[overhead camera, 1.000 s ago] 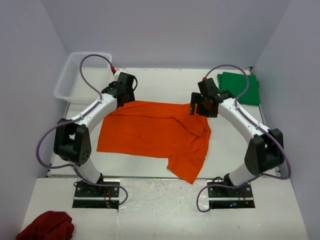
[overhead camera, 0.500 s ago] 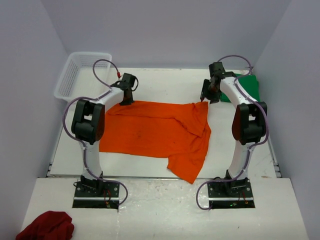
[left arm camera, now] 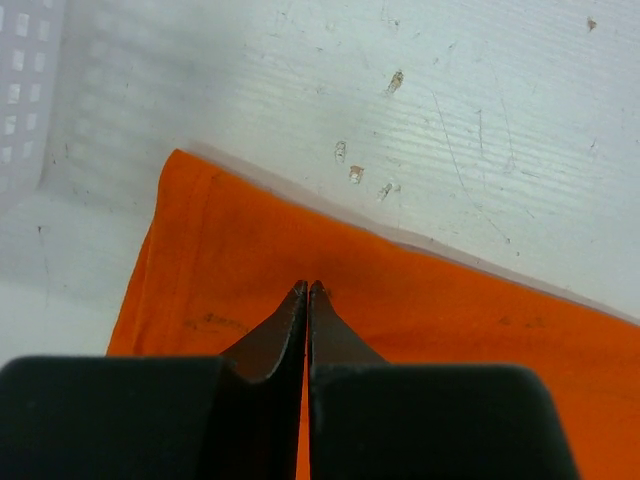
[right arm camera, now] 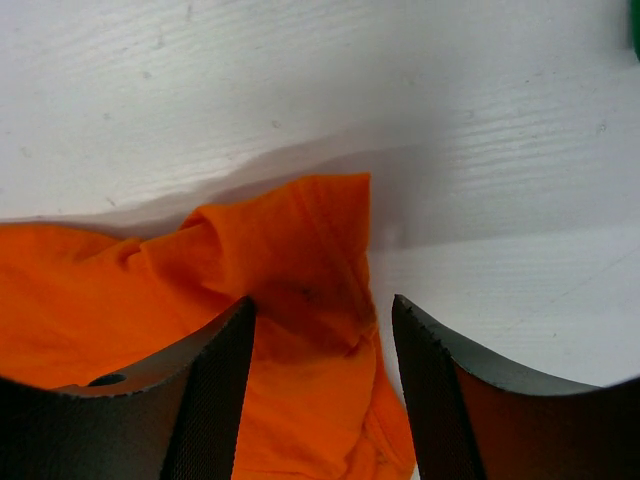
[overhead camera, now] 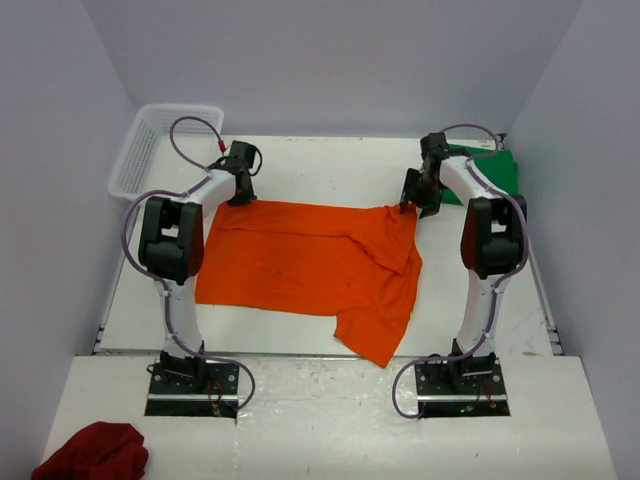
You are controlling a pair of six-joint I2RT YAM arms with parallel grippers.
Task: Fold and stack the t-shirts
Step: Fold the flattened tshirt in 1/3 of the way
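- Shirts lay apart on the bench [overhead camera: 330, 165]. The orange shirt [overhead camera: 310, 265] was spread across the middle, mostly flat. Its right side was bunched into folds and one flap reached toward the near edge.
- My left tool [left arm camera: 306, 288] sat at the orange shirt's far left corner. Its fingers were pressed tight together, tips on or just over the cloth. I could not tell whether any fabric was pinched between them.
- My right tool [right arm camera: 320, 315] stood at the far right corner with its jaws apart, straddling a rumpled corner of orange cloth without clamping it.
- The green shirt [overhead camera: 506, 172] lay at the far right of the bench, partly hidden behind my right arm.
- A white basket [overhead camera: 135, 165] stood at the far left corner.
- A dark red cloth [overhead camera: 95, 452] lay crumpled at the near left, beside the arm bases.
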